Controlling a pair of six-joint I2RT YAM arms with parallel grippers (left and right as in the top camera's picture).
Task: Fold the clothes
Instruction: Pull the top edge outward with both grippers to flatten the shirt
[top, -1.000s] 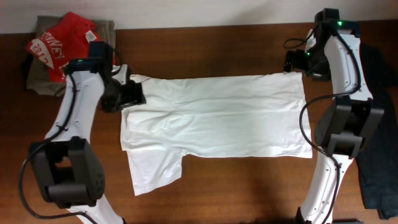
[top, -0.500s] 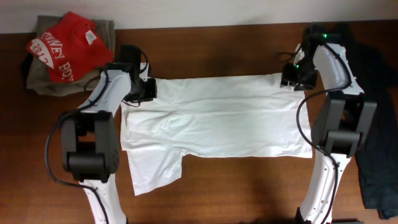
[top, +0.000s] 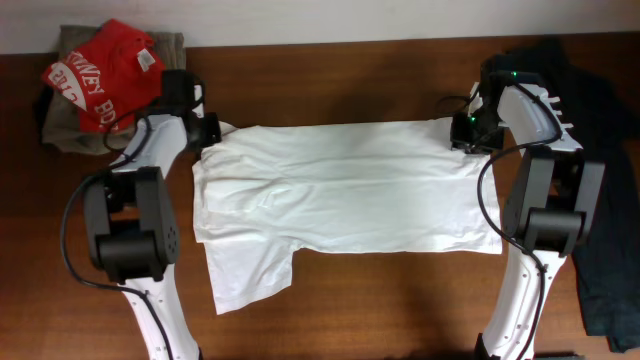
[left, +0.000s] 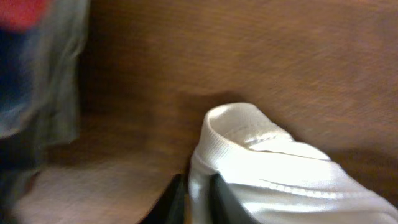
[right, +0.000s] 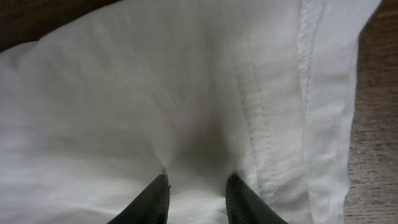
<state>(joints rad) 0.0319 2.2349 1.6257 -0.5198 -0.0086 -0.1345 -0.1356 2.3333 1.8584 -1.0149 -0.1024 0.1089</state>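
Garments: one white T-shirt (top: 345, 190) spread flat; left jaws, right jaws each part open at one far corner.

Pretty sure this is a robotics lab: two robot arms (top: 125, 230) at a plain wooden table (top: 380, 310), heaps of clothes (top: 100, 80) at its edges.

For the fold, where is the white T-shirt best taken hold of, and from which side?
At its two far corners, from above at the far side. The white T-shirt lies flat, spread sideways, so lifting both corners should carry the whole far edge over evenly. The left gripper sits at the shoulder-end corner, the right gripper at the hem-end corner.
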